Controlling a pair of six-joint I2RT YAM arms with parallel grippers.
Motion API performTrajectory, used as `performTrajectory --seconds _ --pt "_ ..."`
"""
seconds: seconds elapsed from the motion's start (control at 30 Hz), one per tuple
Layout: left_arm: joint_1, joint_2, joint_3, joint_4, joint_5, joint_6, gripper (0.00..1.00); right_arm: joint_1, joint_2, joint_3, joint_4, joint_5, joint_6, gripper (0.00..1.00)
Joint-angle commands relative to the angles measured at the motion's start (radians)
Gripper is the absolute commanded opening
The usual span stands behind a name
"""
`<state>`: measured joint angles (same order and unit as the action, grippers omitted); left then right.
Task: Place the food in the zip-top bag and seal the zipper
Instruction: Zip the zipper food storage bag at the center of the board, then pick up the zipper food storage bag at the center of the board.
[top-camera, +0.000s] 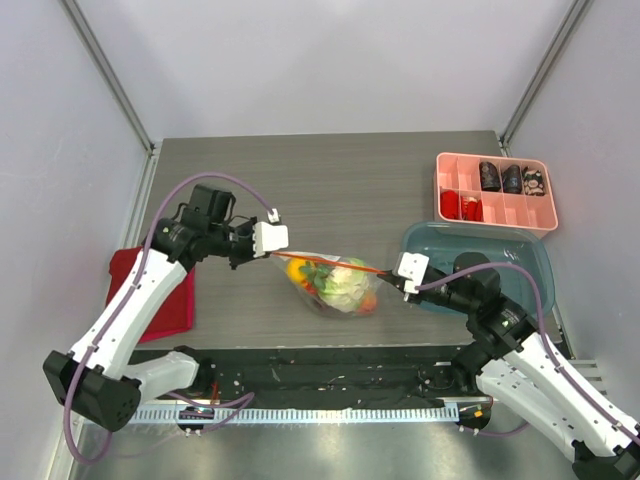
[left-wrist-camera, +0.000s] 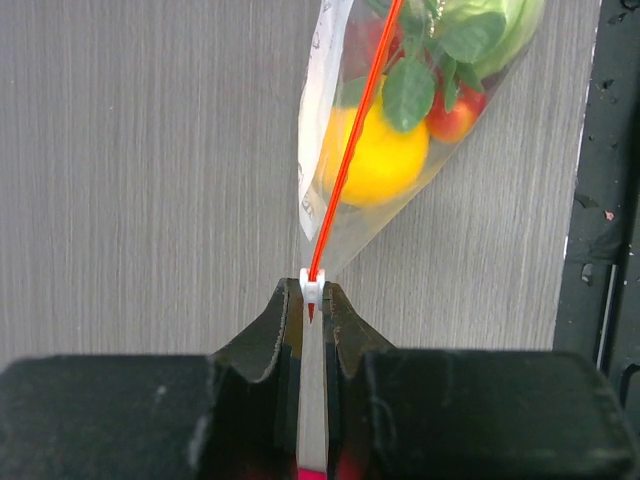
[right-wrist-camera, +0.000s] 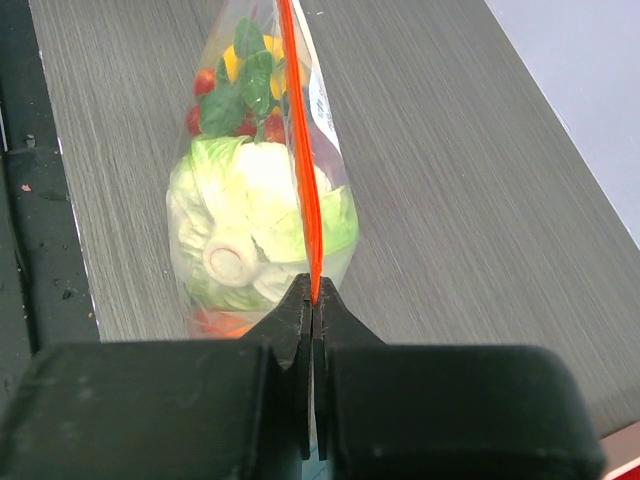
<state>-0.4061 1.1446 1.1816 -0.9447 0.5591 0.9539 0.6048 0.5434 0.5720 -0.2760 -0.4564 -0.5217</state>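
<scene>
The right end effector (right-wrist-camera: 313, 297) is closed on one end of the zipper (right-wrist-camera: 300, 150). The zip-top bag (top-camera: 335, 288), filled with the food (right-wrist-camera: 250, 220), is stretched over the desk (top-camera: 330, 190). The left end effector (left-wrist-camera: 313, 298) is clamped at the white slider (left-wrist-camera: 313, 283) on the zipper's other end.

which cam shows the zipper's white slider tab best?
Left wrist: the white slider tab sits sharp at the left gripper, the zipper running up from it. Top external shows the zipper only as a thin line between the grippers, tab not discernible. Right wrist shows the right gripper pinching the zipper's other end, no tab.
</scene>
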Motion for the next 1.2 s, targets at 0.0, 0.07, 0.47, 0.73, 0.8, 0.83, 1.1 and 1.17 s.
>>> performTrajectory --seconds 0.0,0.07,0.47,0.73,0.8,0.83,1.1,1.17 --pt "0.036 -0.042 -0.02 -0.045 -0.059 0.029 0.02 -0.004 0.004 0.003 0.011 0.021 -0.012 0.01" --pt "0.036 -0.048 -0.008 -0.049 -0.041 0.007 0.07 -0.005 0.018 0.012 0.021 0.012 -0.009 0.01" --pt "-0.129 0.043 0.131 0.087 0.001 -0.198 0.65 -0.004 0.102 0.061 0.058 -0.041 0.0 0.01" --pt "-0.217 0.147 0.127 0.228 0.018 -0.245 0.67 -0.004 0.119 0.072 0.083 -0.051 0.011 0.01" --pt "-0.237 0.176 0.119 0.265 0.009 -0.259 0.67 -0.005 0.122 0.072 0.081 -0.047 0.008 0.01" --pt "-0.243 0.185 0.119 0.267 0.007 -0.265 0.67 -0.004 0.122 0.074 0.08 -0.047 0.005 0.01" --pt "-0.275 0.233 0.121 0.221 0.039 -0.27 0.45 -0.005 0.122 0.075 0.075 -0.034 0.014 0.01" --pt "-0.275 0.256 0.145 0.192 0.061 -0.27 0.25 -0.004 0.122 0.075 0.077 -0.028 0.015 0.01"
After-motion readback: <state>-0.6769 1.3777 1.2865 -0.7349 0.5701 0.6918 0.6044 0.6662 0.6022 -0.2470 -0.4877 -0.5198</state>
